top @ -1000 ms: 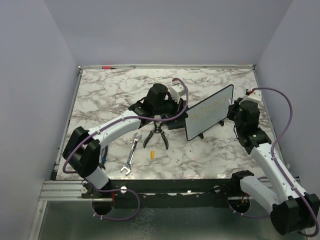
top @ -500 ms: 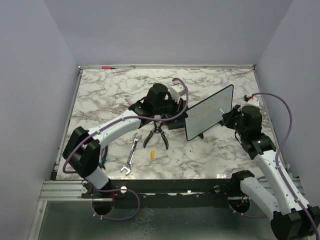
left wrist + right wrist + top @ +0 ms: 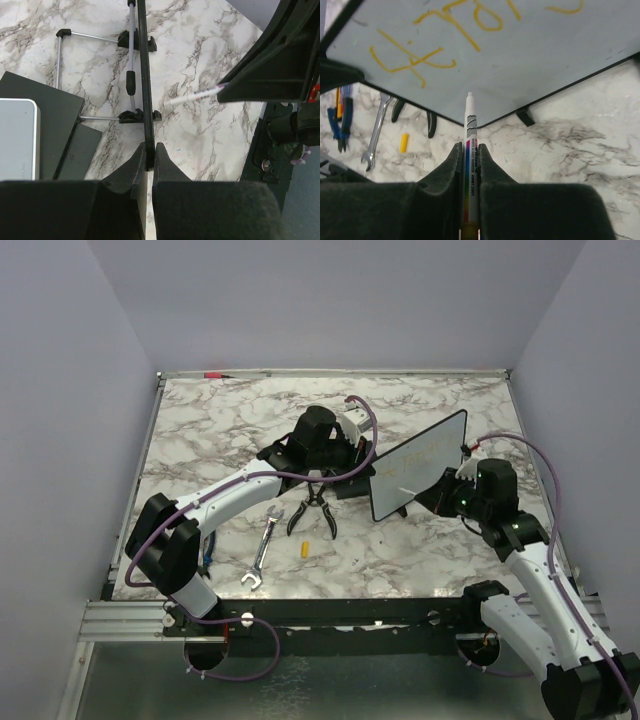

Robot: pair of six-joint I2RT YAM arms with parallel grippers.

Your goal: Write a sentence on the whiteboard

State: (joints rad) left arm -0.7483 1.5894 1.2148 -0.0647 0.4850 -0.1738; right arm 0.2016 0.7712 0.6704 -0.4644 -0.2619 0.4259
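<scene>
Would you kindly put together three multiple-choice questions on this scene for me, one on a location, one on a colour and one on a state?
1. In the top view, where does the wrench lie relative to the pliers?
A. to their left
B. to their right
C. on top of them

2. What colour is the writing on the whiteboard?
A. red
B. yellow
C. blue

3. What is the state of the right claw?
A. open and empty
B. shut on the wrench
C. shut on the marker

Answers:
1 A, the wrench lies left of the pliers in the top view.
2 B, the right wrist view shows yellow strokes on the board's face.
3 C, the marker's barrel is pinched in it, tip pointing at the board.
</scene>
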